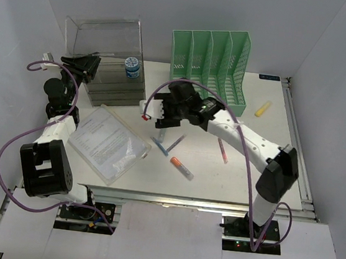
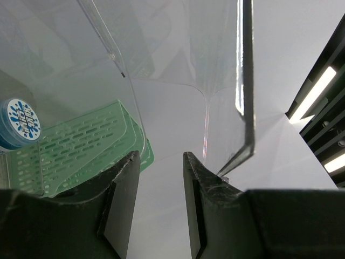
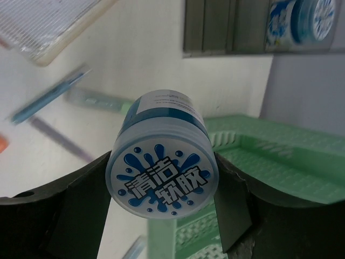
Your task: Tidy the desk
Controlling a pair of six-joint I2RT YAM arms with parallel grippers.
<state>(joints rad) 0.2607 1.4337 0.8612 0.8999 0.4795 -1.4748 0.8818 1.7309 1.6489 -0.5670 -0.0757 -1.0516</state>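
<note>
Firmly clamped between the fingers of the right gripper (image 3: 161, 186) is a small jar (image 3: 161, 156) with a blue splash-pattern lid, which is turned toward the wrist camera. From overhead, this gripper (image 1: 155, 111) is seen over the middle of the desk (image 1: 249, 176), just in front of the green file rack (image 1: 212, 62). Near it, a blue pen (image 1: 158, 145), a purple pen (image 1: 175, 143), an orange-capped marker (image 1: 181, 167) and a pink pen (image 1: 222, 151) are scattered on the white surface. A yellow marker (image 1: 262, 108) lies apart from these, beside the rack's right end.

The left gripper (image 2: 159, 172) is held with its fingers parted and nothing between them, close to a transparent wall of the clear drawer box (image 1: 109, 60) at the far left of the desk. A second jar (image 1: 131, 66) of the same kind is seen standing on top of the drawers. A plastic-sleeved sheaf of papers (image 1: 106, 140) lies flat in front of the box. The desk spans the whole workspace, and a metal rail (image 1: 301, 156) is seen along its right edge.
</note>
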